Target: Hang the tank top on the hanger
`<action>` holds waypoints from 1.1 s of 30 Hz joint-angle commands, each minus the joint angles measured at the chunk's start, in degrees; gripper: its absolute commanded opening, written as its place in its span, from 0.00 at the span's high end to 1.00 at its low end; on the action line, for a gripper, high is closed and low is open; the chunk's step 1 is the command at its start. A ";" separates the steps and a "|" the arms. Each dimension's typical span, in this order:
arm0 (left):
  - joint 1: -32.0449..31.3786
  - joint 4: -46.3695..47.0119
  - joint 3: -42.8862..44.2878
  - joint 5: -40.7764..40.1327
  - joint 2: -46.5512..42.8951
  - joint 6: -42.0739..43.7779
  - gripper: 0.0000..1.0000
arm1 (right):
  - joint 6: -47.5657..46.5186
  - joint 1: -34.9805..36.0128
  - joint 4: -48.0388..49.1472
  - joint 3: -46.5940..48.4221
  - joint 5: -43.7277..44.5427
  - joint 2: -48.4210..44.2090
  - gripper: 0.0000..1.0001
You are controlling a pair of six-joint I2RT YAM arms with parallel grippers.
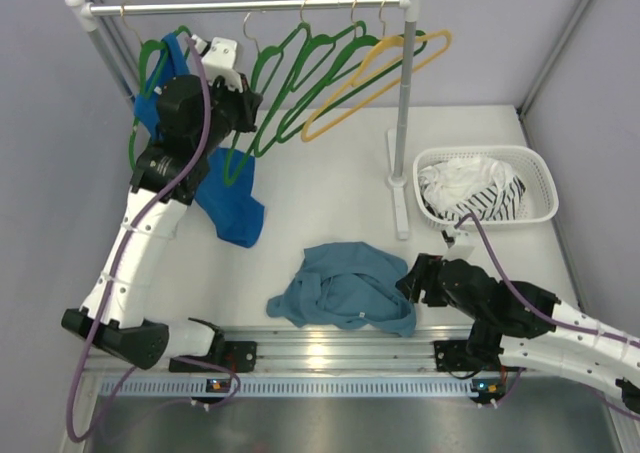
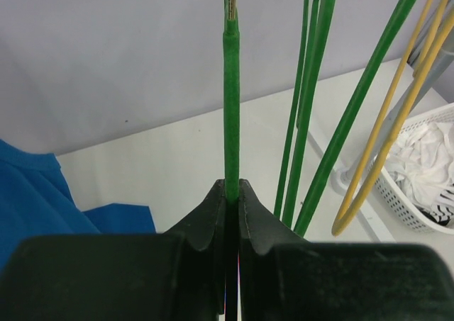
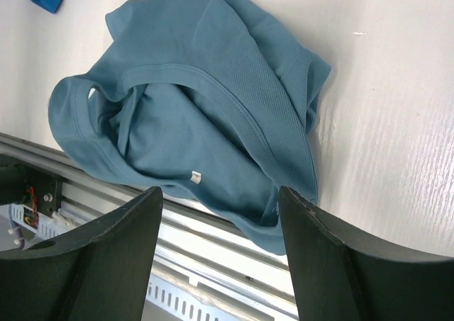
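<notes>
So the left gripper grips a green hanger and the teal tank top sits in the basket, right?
No: the tank top lies on the table, outside the basket, per the top view. The left gripper does grip the hanger.

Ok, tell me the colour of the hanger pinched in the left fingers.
Plain green. The hanger shows clearest in the left wrist view.

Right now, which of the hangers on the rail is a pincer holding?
The green hanger clamped in the left pincer, beside the royal-blue top. The other green hangers and the yellow hanger hang free, untouched.
</notes>
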 commanded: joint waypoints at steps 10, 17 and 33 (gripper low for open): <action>-0.01 -0.99 -20.06 -4.40 -17.73 -4.72 1.00 | -2.24 0.48 2.25 0.21 -0.13 2.16 0.34; 0.08 -5.90 -33.95 -1.59 -29.25 -9.03 1.00 | -3.03 0.48 1.99 0.83 -0.13 2.95 0.34; -0.19 -13.82 -41.88 21.17 -42.37 -7.36 1.00 | -3.12 0.48 3.22 0.74 -0.30 6.64 0.34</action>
